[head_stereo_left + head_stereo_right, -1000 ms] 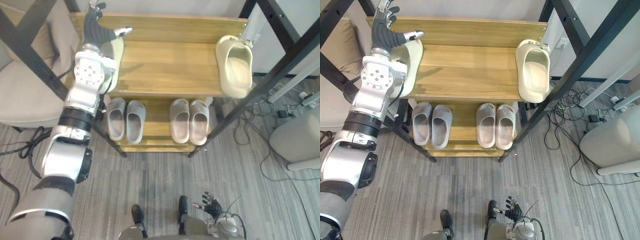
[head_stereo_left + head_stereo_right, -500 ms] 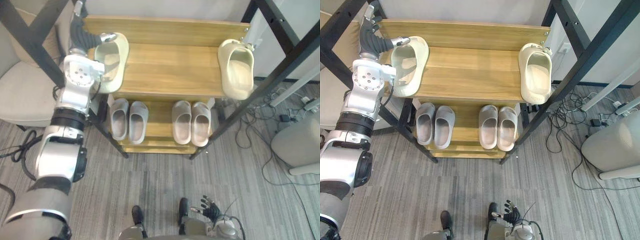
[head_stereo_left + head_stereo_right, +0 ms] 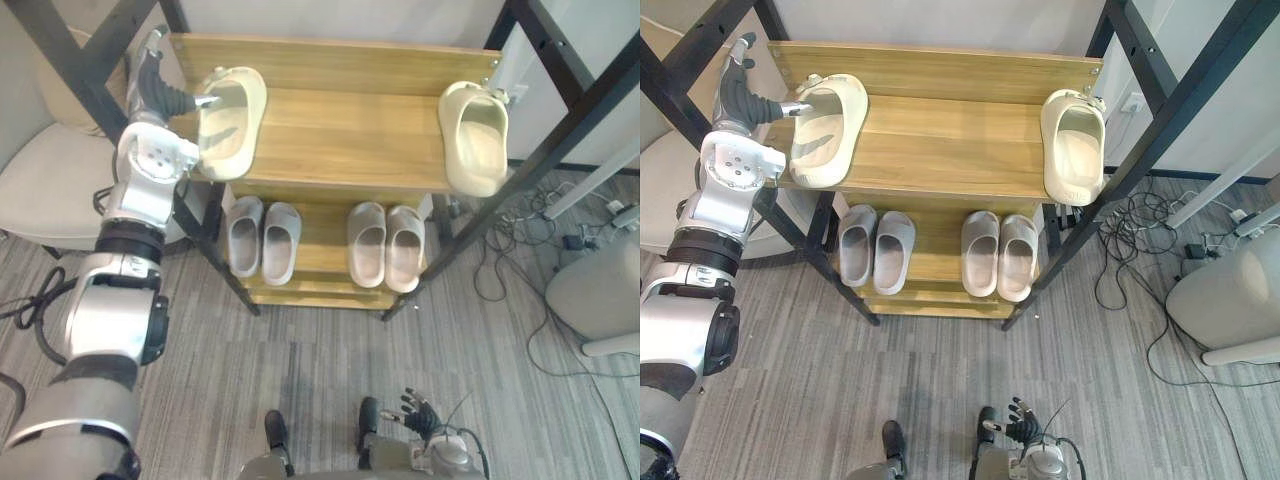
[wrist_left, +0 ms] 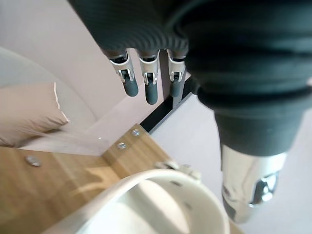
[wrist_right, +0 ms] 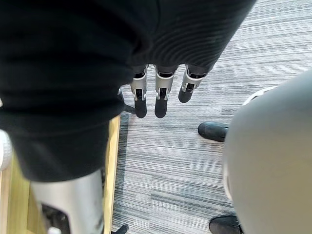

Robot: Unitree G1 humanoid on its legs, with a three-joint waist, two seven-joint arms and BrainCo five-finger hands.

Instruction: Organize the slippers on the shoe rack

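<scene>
The cream slipper (image 3: pixel 827 128) lies at the left edge of the top shelf (image 3: pixel 940 150), and its mate (image 3: pixel 1072 148) sits well apart at the right edge. Your left hand (image 3: pixel 743 98) is just beside the left one, fingers straight, holding nothing; its thumb looks to touch the rim. Your right hand (image 3: pixel 1017 425) hangs low, open too. I think you are pairing them up – next, push the left slipper across to its mate. Grey slippers (image 3: pixel 875 248) sit in pairs on the shelf below.

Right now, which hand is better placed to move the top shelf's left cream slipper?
Left: the left hand is up beside the left cream slipper; the right hand hangs low by the floor.
</scene>
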